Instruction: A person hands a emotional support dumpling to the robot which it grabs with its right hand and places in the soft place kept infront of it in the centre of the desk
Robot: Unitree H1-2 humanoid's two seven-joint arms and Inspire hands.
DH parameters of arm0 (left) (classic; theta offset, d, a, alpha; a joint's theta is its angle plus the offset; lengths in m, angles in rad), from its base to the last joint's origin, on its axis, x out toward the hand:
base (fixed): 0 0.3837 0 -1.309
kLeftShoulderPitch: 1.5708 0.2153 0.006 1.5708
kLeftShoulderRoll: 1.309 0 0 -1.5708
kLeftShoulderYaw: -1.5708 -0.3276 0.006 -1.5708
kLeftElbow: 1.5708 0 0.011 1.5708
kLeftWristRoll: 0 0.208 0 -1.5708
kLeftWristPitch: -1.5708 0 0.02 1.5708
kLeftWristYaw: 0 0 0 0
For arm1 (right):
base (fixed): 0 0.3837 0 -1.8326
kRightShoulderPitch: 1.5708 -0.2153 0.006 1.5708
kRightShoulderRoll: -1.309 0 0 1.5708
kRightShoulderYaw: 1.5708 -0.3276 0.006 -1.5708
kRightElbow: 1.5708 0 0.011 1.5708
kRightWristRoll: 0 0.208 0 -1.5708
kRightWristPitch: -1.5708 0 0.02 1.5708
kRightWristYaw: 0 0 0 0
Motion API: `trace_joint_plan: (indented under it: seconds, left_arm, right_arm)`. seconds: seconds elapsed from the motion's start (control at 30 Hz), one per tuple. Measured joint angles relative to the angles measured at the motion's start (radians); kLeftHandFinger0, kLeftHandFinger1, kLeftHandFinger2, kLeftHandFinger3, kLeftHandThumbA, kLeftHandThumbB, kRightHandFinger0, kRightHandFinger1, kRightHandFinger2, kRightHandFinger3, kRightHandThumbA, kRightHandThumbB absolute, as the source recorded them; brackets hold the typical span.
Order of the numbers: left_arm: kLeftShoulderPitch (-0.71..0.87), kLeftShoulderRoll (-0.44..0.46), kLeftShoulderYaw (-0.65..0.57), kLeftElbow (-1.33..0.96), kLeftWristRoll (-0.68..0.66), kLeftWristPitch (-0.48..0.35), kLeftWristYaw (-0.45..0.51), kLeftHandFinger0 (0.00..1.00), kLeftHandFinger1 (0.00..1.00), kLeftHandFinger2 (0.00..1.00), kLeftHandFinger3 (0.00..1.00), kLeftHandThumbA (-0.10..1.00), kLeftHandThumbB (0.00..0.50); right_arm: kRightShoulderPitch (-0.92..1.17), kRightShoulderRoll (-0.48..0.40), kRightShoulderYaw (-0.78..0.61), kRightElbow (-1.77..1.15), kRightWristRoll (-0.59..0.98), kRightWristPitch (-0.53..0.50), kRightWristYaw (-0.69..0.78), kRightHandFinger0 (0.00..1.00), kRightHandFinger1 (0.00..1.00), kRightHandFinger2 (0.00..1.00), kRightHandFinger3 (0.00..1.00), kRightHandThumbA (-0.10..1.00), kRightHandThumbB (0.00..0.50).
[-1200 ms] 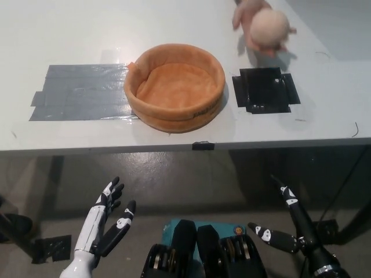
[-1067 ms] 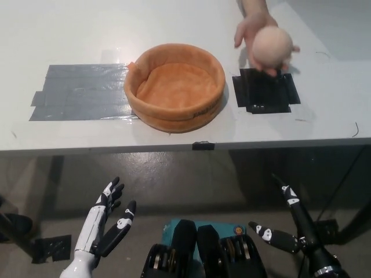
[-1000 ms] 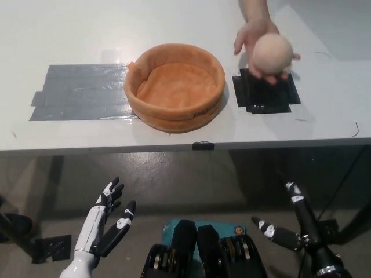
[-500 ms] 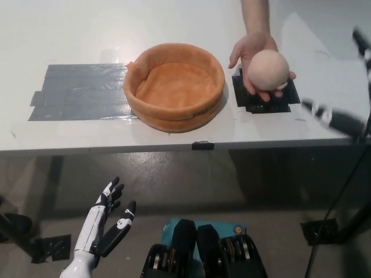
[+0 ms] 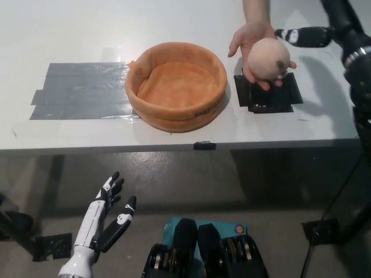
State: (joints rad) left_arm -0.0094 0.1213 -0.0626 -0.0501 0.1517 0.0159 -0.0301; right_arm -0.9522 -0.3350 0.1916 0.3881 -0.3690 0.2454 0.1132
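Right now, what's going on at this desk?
A person's hand holds out a round beige dumpling above the black tape patch. The black right hand, fingers apart, reaches in beside the dumpling but hasn't gripped it. The orange soft basket holds nothing. The white left hand rests open below the desk edge.

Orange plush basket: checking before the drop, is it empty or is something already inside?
Empty. The orange plush basket shows only its bare lining; the dumpling sits in the person's hand.
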Motion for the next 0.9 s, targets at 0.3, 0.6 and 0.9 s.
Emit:
trace_joint_plan:
  seconds: [0.3, 0.6, 0.9]
  left_arm:
    - [-0.009, 0.0, 0.002, -0.003, -0.001, 0.0, 0.0, 1.0, 1.0, 1.0, 1.0, 0.61, 0.0]
    - [-0.019, 0.004, -0.001, -0.019, 0.008, 0.007, 0.0, 1.0, 1.0, 1.0, 1.0, 0.71, 0.0]
    - [-0.019, 0.015, -0.013, -0.023, 0.043, 0.011, 0.0, 1.0, 1.0, 1.0, 1.0, 0.65, 0.0]
  right_arm:
    - [-0.074, 0.018, 0.07, 0.138, -0.008, 0.022, 0.055, 1.0, 1.0, 1.0, 1.0, 1.0, 0.424]
    - [-0.089, 0.049, 0.089, 0.27, -0.002, 0.025, 0.082, 1.0, 1.0, 1.0, 1.0, 0.93, 0.366]
    - [-0.104, 0.054, 0.073, 0.404, 0.021, 0.016, 0.096, 1.0, 1.0, 1.0, 1.0, 0.97, 0.418]
